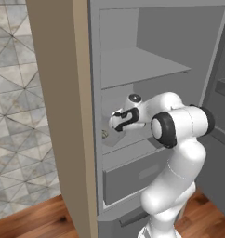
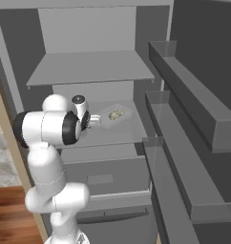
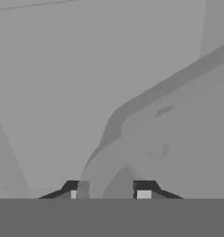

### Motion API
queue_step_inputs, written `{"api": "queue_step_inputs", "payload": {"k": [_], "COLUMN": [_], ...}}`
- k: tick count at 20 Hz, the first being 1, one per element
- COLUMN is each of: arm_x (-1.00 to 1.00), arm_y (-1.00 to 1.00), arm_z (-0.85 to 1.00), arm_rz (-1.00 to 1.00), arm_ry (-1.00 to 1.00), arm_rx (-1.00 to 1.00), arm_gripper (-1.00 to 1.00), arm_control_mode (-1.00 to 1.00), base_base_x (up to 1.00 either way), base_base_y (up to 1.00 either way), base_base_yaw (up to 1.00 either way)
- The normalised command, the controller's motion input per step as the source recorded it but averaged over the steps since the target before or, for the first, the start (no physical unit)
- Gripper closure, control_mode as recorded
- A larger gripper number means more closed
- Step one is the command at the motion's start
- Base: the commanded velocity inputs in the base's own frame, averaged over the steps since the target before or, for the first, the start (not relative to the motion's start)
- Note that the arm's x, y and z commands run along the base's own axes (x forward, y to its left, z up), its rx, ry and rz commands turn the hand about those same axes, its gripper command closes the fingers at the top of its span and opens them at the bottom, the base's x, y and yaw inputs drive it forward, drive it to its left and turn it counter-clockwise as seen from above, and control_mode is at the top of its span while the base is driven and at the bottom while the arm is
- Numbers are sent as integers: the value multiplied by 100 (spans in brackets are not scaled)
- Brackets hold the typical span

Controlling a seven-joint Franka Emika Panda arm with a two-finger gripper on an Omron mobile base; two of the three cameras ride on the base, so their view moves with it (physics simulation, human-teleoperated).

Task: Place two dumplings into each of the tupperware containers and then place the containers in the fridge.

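Reaching into the fridge [image 2: 96,66], we see our gripper [image 3: 108,190] with jaws parted narrowly around the rim of the tupperware container [image 2: 118,114] on the middle shelf; whether it grips, we cannot tell. Withdrawing crookedly could snag the rim and spill the dumplings [image 2: 116,114].

My arm [image 1: 175,153] is glossy white, built of rounded, bulbous segments with black rings at the joints. A small dark cap with a pale centre sits on the wrist housing [image 2: 78,100]. The hand is white with black trim, and the gripper [image 3: 109,190] ends in two small dark fingertips with pale pads.
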Motion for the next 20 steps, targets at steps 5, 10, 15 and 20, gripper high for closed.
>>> {"api": "queue_step_inputs", "payload": {"k": [5, 10, 15, 20], "arm_x": [-24, -82, -81, -100], "arm_y": [12, -35, -85, 2], "arm_z": [2, 33, 72, 11], "arm_rz": [10, 11, 2, -30], "arm_ry": [-38, -53, -57, -32], "arm_rx": [4, 23, 34, -19], "arm_gripper": [-100, -100, -100, -100], "arm_control_mode": [-100, -100, -100, -100], "base_base_x": [0, 0, 0, 0], "base_base_y": [0, 0, 0, 0], "base_base_yaw": [0, 0, 0, 0]}}
